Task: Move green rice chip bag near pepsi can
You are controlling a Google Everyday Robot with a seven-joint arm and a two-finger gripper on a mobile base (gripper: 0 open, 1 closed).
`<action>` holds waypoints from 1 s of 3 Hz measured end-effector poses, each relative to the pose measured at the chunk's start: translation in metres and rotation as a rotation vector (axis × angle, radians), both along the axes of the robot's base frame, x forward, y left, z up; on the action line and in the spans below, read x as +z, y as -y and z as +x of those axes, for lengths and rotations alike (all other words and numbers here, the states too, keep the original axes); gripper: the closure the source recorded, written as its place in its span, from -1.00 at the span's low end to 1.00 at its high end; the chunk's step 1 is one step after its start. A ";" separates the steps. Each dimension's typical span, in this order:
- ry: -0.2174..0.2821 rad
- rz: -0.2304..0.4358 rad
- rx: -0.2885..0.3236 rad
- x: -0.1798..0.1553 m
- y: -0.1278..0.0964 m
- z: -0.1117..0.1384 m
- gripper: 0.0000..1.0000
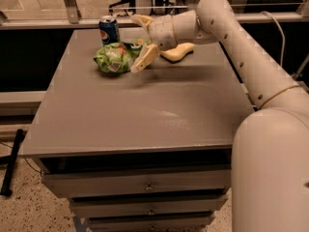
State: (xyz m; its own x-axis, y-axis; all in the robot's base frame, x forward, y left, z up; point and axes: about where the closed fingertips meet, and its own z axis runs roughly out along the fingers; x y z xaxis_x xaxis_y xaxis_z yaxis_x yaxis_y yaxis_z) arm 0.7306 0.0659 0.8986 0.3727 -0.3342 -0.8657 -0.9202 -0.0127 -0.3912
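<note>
The green rice chip bag (114, 58) lies crumpled on the grey table (145, 110) at the far left. The pepsi can (109, 30) stands upright just behind it, close to the bag's back edge. My gripper (140, 39) is just right of the bag, low over the table, and it is open. One finger points up and left above the bag's right end, and the other slants down past the bag's right side. The bag's right end sits between the spread fingers, and the bag rests on the table.
A yellow sponge-like object (179, 51) lies on the table right of the gripper, partly behind my wrist. A railing (72, 21) runs along the table's far edge. Drawers (145, 185) sit under the front edge. My white arm fills the right side.
</note>
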 end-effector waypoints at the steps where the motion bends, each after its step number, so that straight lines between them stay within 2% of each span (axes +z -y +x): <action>1: 0.028 -0.058 -0.038 0.023 0.040 -0.022 -1.00; 2: 0.068 -0.177 -0.141 0.057 0.115 -0.057 -1.00; 3: 0.086 -0.181 -0.149 0.069 0.119 -0.063 -1.00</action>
